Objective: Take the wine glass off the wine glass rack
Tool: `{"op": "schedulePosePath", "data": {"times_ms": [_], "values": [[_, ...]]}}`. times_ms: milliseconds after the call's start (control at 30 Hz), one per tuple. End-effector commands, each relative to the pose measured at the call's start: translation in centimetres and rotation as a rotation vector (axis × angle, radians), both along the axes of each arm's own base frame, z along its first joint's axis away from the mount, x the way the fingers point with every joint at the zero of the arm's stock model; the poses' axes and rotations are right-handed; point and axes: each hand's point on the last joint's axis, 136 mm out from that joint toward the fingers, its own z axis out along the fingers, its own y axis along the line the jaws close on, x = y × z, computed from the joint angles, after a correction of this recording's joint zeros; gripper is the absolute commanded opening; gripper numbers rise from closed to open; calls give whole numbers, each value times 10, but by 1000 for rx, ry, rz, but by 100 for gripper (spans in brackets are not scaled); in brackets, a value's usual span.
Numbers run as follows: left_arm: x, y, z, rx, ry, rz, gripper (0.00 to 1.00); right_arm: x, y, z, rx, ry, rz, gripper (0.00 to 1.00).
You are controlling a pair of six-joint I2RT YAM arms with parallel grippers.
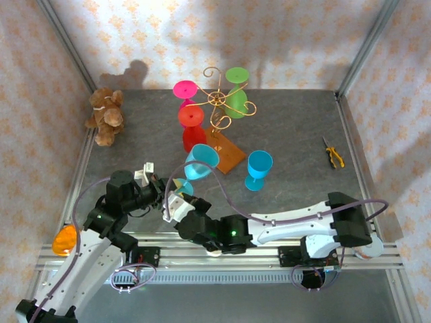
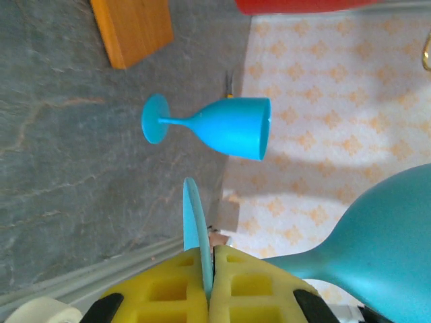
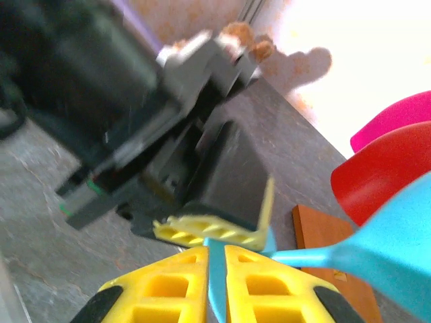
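Held tilted in the air in front of the wine glass rack (image 1: 217,99), the blue wine glass (image 1: 202,161) has its thin foot pinched by both the left gripper (image 2: 207,262) and the right gripper (image 3: 217,262). Opposed pulling could slip it free and drop it

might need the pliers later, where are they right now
In the top external view the yellow-handled pliers lie on the right side of the table, near the right wall, to the right of the upright blue wine glass.
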Motion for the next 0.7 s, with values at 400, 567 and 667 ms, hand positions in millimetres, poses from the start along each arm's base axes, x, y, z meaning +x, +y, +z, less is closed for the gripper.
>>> {"op": "schedulePosePath", "data": {"times_ms": [400, 567, 667], "values": [[14, 5, -7, -22, -93, 63, 0, -15, -39, 89, 144, 326, -6, 39], [14, 6, -13, -50, -103, 76, 0, -10, -54, 115, 197, 446, -33, 44], [12, 7, -17, -47, -107, 80, 0, 3, -67, 123, 222, 537, -62, 48]]}}
